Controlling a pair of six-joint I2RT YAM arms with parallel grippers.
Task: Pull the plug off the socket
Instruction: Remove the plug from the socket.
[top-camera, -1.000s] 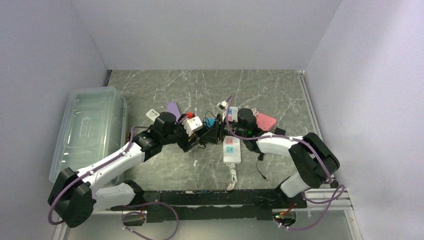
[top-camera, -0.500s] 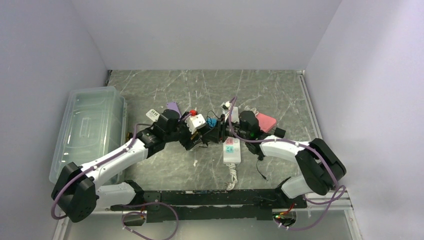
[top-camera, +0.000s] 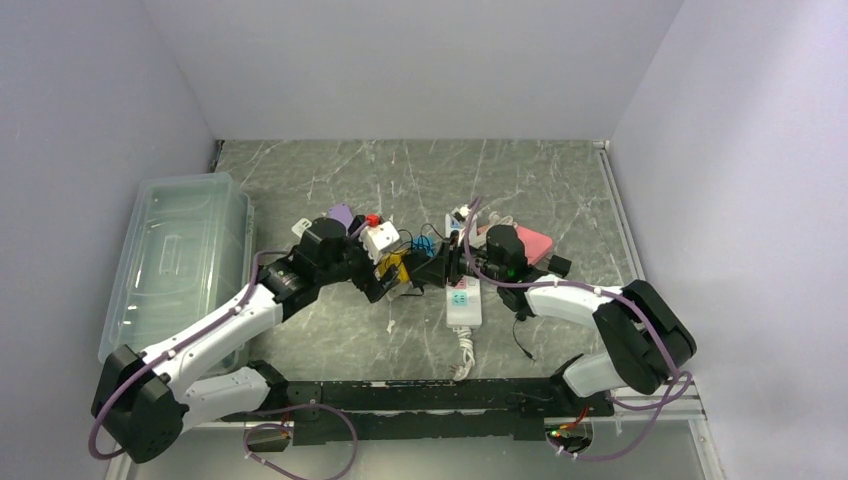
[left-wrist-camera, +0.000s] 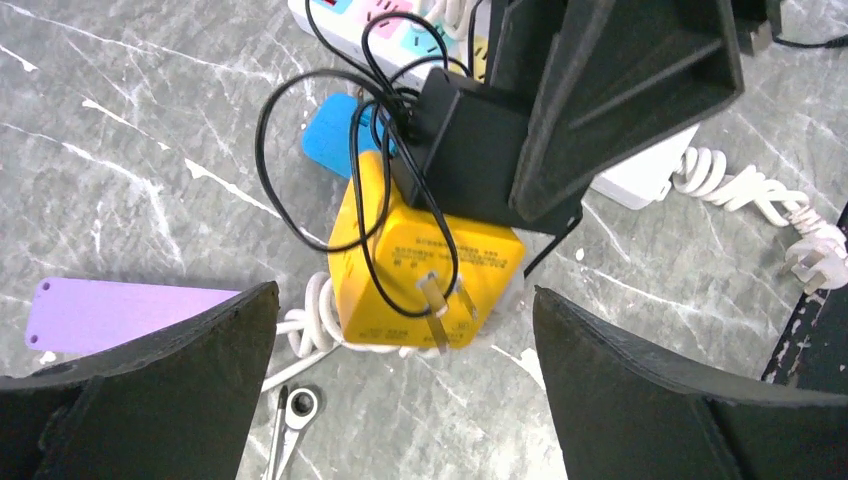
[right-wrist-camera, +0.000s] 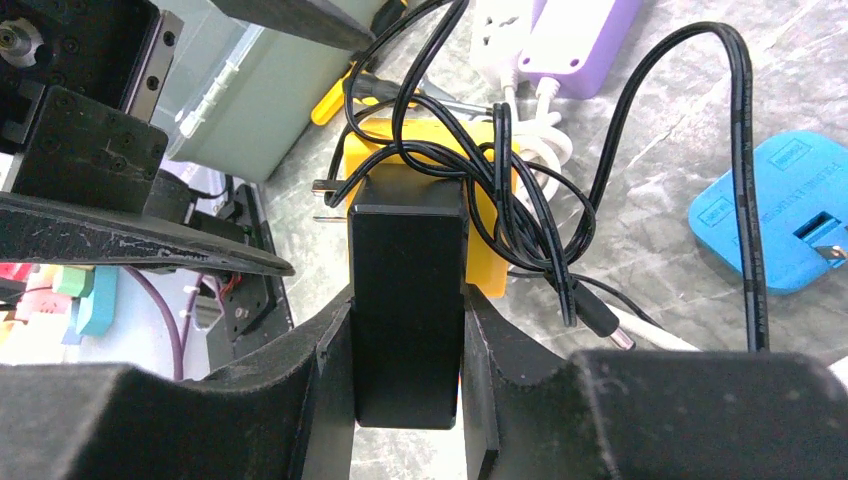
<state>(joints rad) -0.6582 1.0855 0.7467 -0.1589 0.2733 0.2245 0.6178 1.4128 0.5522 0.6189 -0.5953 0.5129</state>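
Note:
The socket is a yellow cube (left-wrist-camera: 430, 250) with two metal prongs facing the left wrist camera; it also shows at mid-table (top-camera: 396, 265) and behind the plug (right-wrist-camera: 490, 255). The black plug (left-wrist-camera: 465, 150) sits pressed against its far face, its thin black cable looped over the cube. My right gripper (right-wrist-camera: 407, 300) is shut on the black plug (right-wrist-camera: 407, 250), both fingers flat against its sides. My left gripper (left-wrist-camera: 405, 300) stands wide open on either side of the cube, touching nothing. From above, the left gripper (top-camera: 385, 278) and right gripper (top-camera: 432, 268) meet tip to tip.
A white power strip (top-camera: 463, 300) with a coiled cord lies just right of the grippers. A blue adapter (right-wrist-camera: 790, 215), a purple strip (left-wrist-camera: 110, 312), a small wrench (left-wrist-camera: 290, 420) and a pink block (top-camera: 530, 243) lie close around. A clear plastic bin (top-camera: 175, 260) stands at the left.
My left gripper has opened and let go of the yellow socket. My right gripper has closed on the black plug. Both wrists have shifted slightly.

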